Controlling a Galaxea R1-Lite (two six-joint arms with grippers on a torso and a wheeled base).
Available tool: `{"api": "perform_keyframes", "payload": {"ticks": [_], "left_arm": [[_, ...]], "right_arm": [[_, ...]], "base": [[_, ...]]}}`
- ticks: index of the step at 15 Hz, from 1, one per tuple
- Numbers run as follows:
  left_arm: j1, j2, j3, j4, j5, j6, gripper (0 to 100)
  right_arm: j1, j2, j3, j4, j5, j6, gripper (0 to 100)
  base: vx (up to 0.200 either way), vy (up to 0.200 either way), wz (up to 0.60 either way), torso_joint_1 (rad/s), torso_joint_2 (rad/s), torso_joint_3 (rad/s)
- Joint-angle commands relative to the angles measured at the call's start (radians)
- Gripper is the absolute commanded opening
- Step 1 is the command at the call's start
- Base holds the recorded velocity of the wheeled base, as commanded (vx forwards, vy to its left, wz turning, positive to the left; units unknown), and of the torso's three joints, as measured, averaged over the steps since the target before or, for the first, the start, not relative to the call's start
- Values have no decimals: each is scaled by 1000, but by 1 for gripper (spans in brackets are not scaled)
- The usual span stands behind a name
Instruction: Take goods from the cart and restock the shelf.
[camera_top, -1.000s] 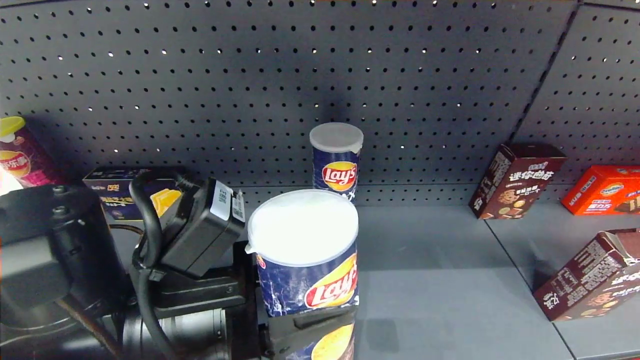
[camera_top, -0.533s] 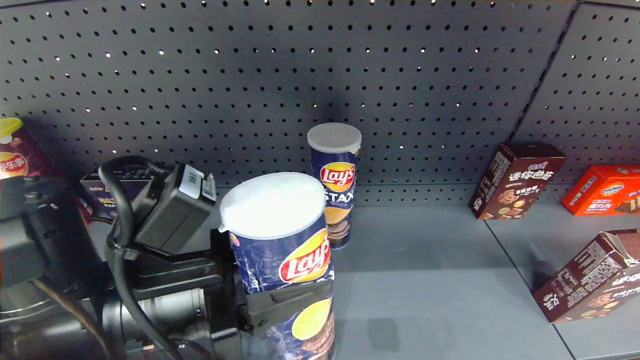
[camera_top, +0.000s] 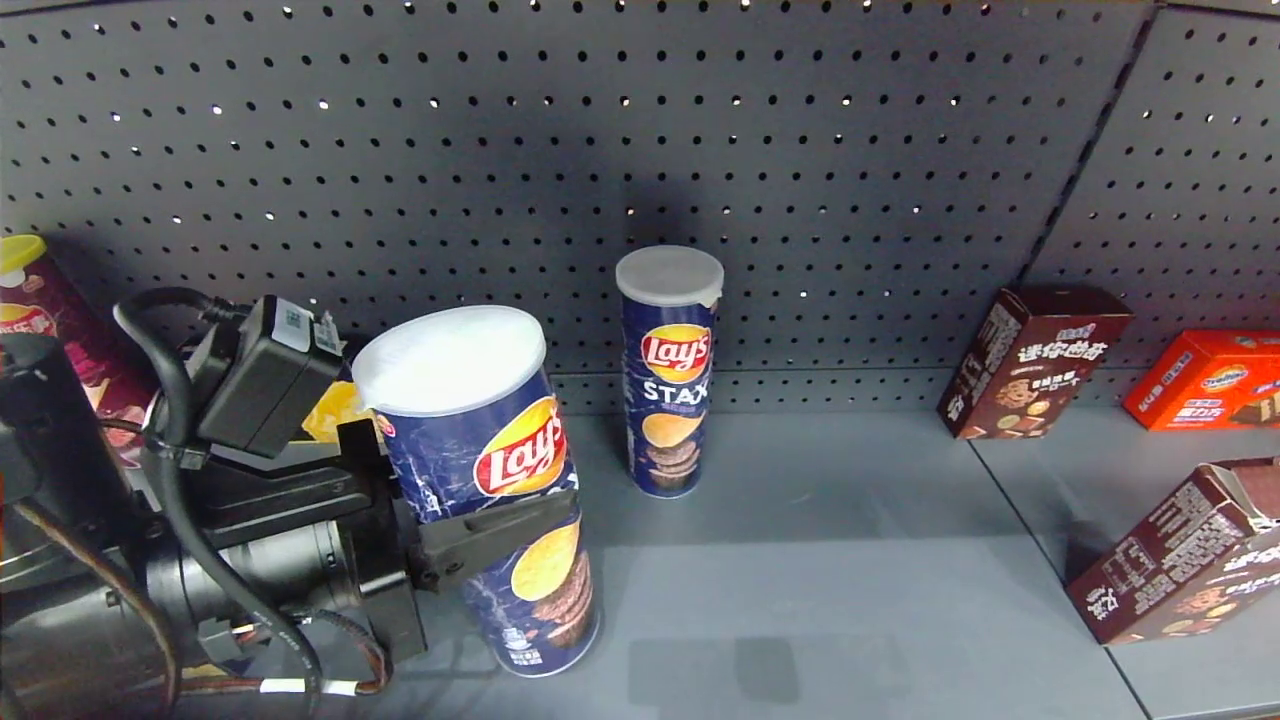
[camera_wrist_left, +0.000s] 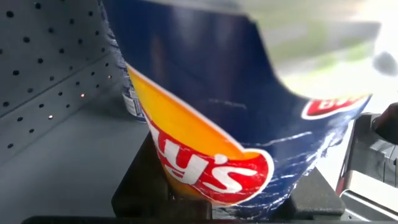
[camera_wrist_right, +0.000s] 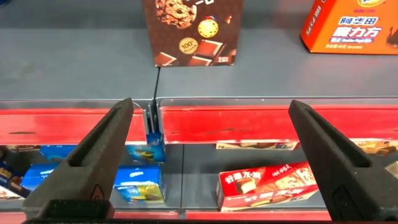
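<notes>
Near can (camera_top: 450, 470) front-left of rear can (camera_top: 668, 370); boxes (camera_top: 1030, 360) on shelf (camera_top: 850, 600) right.

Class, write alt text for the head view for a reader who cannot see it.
The left hand grips a blue chip can upright at the grey shelf; a matching can stands behind it, snack boxes to the right.

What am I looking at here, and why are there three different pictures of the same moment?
This is a two-armed robot restocking a shop shelf. The wide picture comes from a camera on its head; the others from cameras on its wrists. The left gripper clamps a blue chip can, roughly upright, over the grey shelf, nearer than a matching can standing at the back. The left wrist picture shows that held can very close. Farther right are a brown box, an orange box and a tipped brown box. The right gripper is open, holding nothing.
</notes>
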Motion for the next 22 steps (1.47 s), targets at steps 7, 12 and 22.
{"api": "perform_keyframes", "payload": {"ticks": [7, 12, 22], "left_arm": [[5, 13, -21, -2, -3, -3, 0], [6, 15, -12, -2, -3, -3, 0], [32, 12, -10, -2, -1, -4, 0]], "right_arm": [[180, 357, -386, -35, 46, -39, 100], [375, 579, -511, -106, 163, -82, 100], [545, 1113, -801, -244, 200, -174, 100]], "base": [[0, 0, 0, 0, 0, 0], [0, 0, 0, 0, 0, 0], [0, 0, 0, 0, 0, 0]]}}
